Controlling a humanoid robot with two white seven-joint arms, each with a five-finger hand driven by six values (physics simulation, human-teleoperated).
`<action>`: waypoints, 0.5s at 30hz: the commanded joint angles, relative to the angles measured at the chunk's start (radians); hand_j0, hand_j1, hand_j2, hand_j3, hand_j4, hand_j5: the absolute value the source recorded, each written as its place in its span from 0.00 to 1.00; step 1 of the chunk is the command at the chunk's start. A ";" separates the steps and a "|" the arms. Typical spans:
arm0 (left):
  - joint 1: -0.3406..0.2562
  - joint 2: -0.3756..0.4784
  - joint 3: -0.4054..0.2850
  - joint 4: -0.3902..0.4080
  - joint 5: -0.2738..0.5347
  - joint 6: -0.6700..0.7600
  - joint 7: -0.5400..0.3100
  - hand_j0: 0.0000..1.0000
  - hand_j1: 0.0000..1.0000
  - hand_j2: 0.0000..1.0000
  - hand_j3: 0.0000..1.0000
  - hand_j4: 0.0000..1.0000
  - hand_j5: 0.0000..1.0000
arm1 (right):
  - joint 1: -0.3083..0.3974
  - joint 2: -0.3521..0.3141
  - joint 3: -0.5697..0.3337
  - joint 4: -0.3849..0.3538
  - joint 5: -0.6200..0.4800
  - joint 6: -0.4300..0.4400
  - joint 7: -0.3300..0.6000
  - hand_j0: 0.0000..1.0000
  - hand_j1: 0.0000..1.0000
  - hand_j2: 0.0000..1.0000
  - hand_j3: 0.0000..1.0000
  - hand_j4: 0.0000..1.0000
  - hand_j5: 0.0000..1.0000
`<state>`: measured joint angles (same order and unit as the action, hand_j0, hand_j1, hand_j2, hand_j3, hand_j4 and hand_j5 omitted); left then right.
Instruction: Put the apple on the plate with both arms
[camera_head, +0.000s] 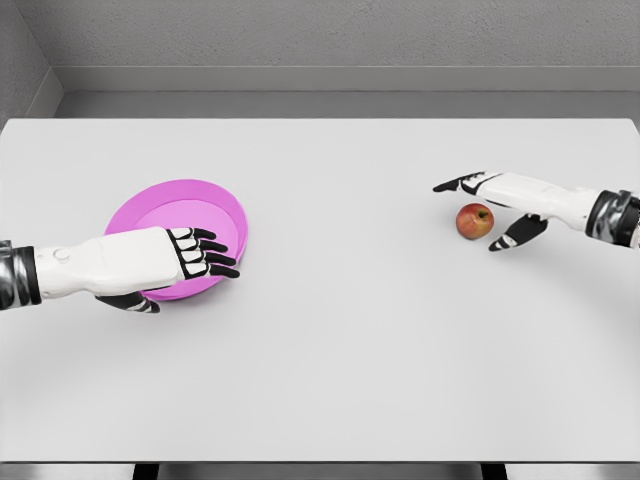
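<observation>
Right robot hand (497, 214) is spread open around small red-yellow apple (475, 221): judged light, firm, smooth; sides should be pinched.

A bare simulated test room, not a lived-in space: the wide, flat, matte white table (330, 350) fills nearly the whole view, and behind it stands a plain grey textured wall (340, 30) with a paler band along its base. Surfaces are uniform and evenly lit, with the smooth look of a render.

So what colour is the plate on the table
Pink, bordering on magenta; the plate shows in the head view, under the left hand.
</observation>
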<state>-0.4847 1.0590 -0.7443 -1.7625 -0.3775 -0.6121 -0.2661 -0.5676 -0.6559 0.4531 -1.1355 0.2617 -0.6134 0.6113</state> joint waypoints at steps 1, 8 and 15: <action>-0.002 0.001 0.000 0.000 0.006 0.001 -0.019 1.00 1.00 1.00 1.00 1.00 1.00 | 0.002 0.022 -0.001 0.025 -0.004 0.003 0.000 1.00 1.00 1.00 1.00 1.00 1.00; -0.002 -0.007 0.000 0.000 0.006 0.001 -0.027 1.00 1.00 1.00 1.00 1.00 1.00 | -0.020 0.035 0.001 0.074 -0.006 0.003 0.000 1.00 1.00 1.00 1.00 1.00 1.00; -0.003 -0.007 0.000 0.000 0.006 0.001 -0.027 1.00 1.00 1.00 1.00 1.00 1.00 | -0.032 0.039 0.009 0.102 -0.006 0.003 0.000 1.00 1.00 1.00 1.00 1.00 1.00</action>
<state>-0.4878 1.0514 -0.7445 -1.7625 -0.3776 -0.6122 -0.2933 -0.6013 -0.6173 0.4616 -1.0431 0.2632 -0.6134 0.6112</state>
